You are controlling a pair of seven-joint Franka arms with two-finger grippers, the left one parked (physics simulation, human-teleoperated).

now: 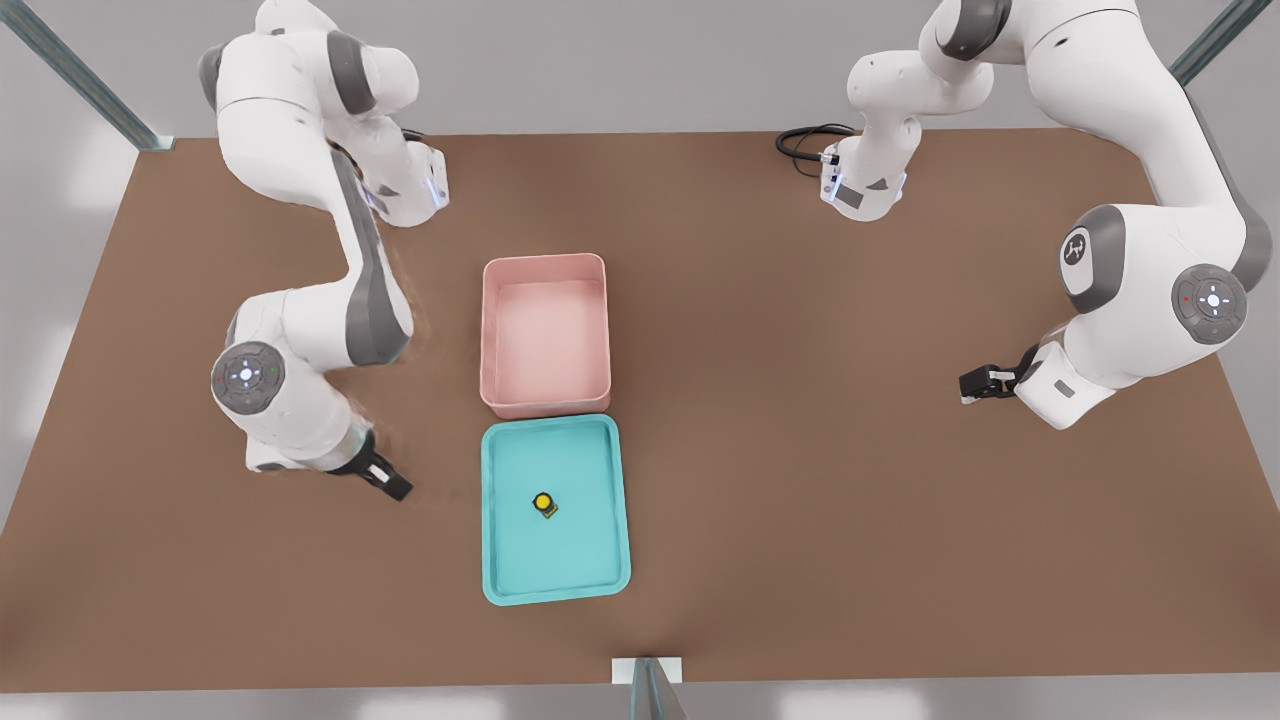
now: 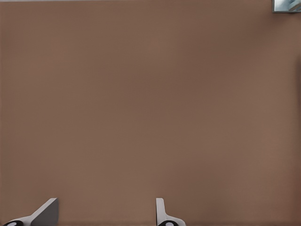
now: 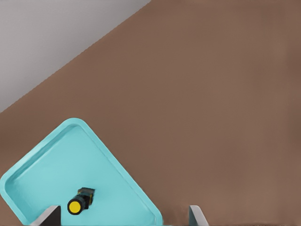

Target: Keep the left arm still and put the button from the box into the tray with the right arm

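My gripper (image 1: 392, 487) hangs over the brown table (image 1: 850, 480) at the front view's left, just beside the tray (image 1: 500, 560), its fingers (image 3: 51, 216) spread wide with nothing between them. To its right the button (image 1: 543, 504) lies in the tray, below the box (image 1: 545, 400).

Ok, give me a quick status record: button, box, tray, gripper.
button: lying in the tray, near its middle, yellow cap showing
box: pink, nothing visible inside
tray: teal, next to the box's short side
gripper: open, holding nothing, over the table beside the tray on the front view's left
task state: button looks placed
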